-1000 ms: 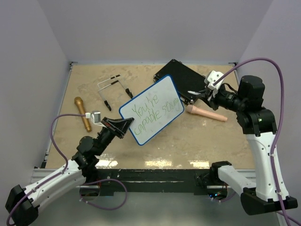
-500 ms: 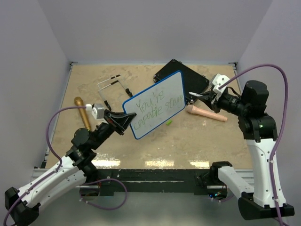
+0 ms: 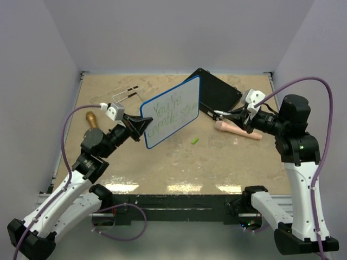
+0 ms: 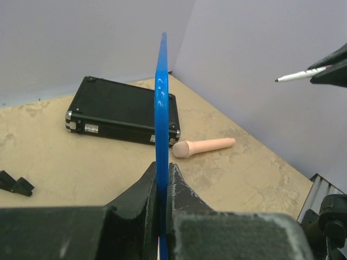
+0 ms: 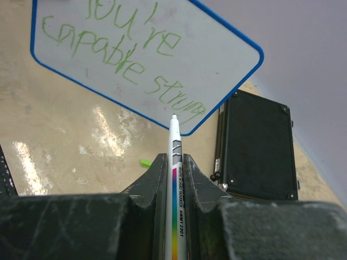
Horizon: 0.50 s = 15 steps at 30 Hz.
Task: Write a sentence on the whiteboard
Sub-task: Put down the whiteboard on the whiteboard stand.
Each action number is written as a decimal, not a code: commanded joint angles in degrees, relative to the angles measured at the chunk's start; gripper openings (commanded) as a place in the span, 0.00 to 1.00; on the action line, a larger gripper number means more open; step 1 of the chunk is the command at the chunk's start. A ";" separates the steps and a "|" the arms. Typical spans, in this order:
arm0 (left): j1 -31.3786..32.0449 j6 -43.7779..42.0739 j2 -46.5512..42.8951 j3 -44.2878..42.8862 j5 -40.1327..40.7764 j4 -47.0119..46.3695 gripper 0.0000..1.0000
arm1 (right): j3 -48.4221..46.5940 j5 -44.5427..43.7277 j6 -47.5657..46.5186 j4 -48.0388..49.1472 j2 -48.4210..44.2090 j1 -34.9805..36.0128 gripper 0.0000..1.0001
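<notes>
The whiteboard, white with a blue rim, is lifted off the table and tilted. My left gripper is shut on its lower left edge. In the left wrist view the whiteboard stands edge-on between the jaws of my left gripper. The sentence reads "You're capable strong" in green, two lines. My right gripper is shut on a white marker, tip pointing at the whiteboard but apart from it. From above, the marker pokes out of my right gripper, right of the board.
A black case lies behind the board. A pink microphone lies under the right gripper. A gold microphone and a wire stand lie at the left. A green cap lies on the table.
My left arm has raised the whiteboard and swung it back, uncovering the green cap. The right gripper with the marker has drawn slightly away.
</notes>
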State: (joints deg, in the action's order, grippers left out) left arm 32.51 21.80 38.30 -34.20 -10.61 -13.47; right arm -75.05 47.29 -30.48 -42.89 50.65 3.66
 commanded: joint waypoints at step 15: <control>-30.81 8.60 19.25 -20.73 -31.65 -22.71 0.00 | 1.22 8.08 -4.06 -4.13 2.61 -0.41 0.00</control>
State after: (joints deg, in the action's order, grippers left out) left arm 8.54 24.21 54.76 -49.56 -31.27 -19.59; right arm -73.63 52.10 -33.12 -46.17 52.60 3.62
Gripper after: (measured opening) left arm 0.078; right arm 0.135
